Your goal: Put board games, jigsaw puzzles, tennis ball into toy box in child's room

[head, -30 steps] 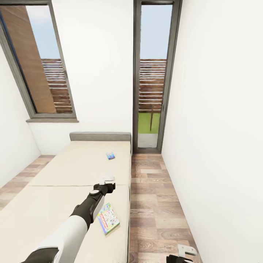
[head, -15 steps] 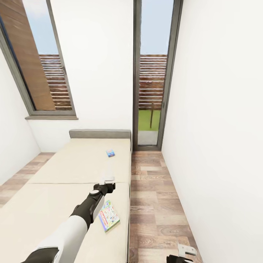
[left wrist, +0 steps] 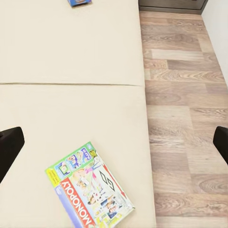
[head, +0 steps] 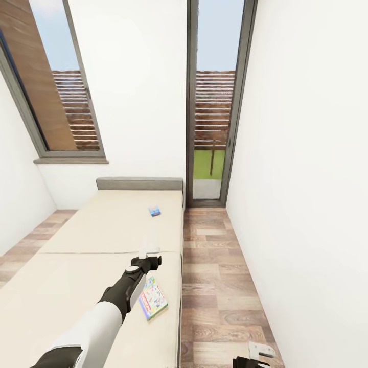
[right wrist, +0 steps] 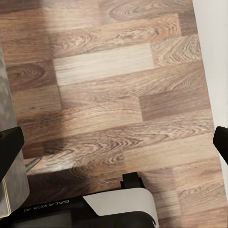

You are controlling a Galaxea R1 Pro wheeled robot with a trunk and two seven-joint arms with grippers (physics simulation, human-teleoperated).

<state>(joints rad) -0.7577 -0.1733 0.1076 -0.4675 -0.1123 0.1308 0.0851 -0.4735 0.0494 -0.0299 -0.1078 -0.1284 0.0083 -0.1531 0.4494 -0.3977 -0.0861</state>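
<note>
- My left fingers (left wrist: 10, 151) are spread wide, holding nothing, above the bed (head: 92, 240).
- My right fingers (right wrist: 9, 156) are wide too, over the wood floor (right wrist: 118, 95).
- One board game (left wrist: 90, 190) lies near the bed's edge.
- Another small box (head: 154, 210) lies farther up the bed.

The robot's left arm (head: 105, 312) has a smooth white tubular forearm shell that gives way to a black, segmented wrist housing with a small round pale-grey cap on its top, ending in the left gripper (head: 148, 251) with light grey, flat-plated fingers. In the wrist views the fingertips (left wrist: 9, 149) read as matte black rounded pads. The right gripper (head: 261, 350) shows a pale grey angular bracket on a black mount, and below it the base (right wrist: 118, 206) is a glossy white rounded shell over black trim with small white lettering.
</note>
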